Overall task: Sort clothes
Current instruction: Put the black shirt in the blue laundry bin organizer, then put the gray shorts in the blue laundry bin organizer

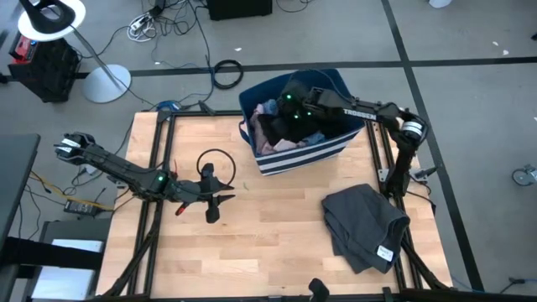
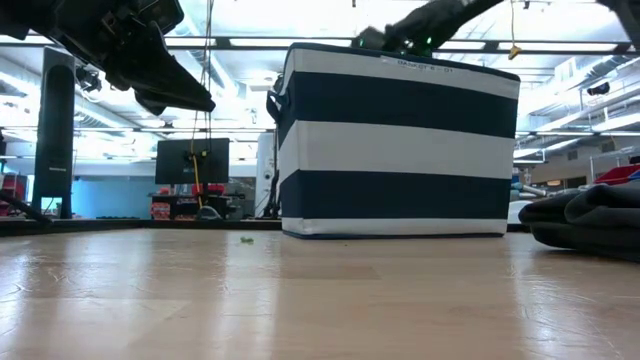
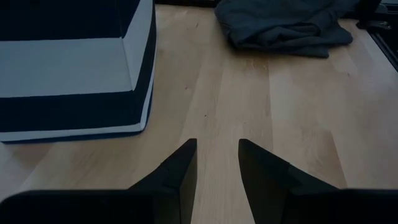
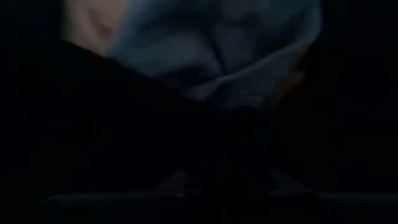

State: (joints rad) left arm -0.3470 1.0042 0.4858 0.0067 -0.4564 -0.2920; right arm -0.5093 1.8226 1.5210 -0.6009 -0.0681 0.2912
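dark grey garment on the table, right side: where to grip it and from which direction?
Come straight down from above. The dark grey garment lies flat and folded on the wooden table, apart from the striped bin, so there is no upright part to pinch. I would take the raised folded ridge along its edge nearest the bin, where layers stack thickest.

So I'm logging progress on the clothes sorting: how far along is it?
Early. Done: one dark grey garment lies out on the table. In hand: the right pincer is down inside the striped bin among the clothes; its grip isn't visible. The left pincer waits open over bare wood. Left: the pile in the bin.
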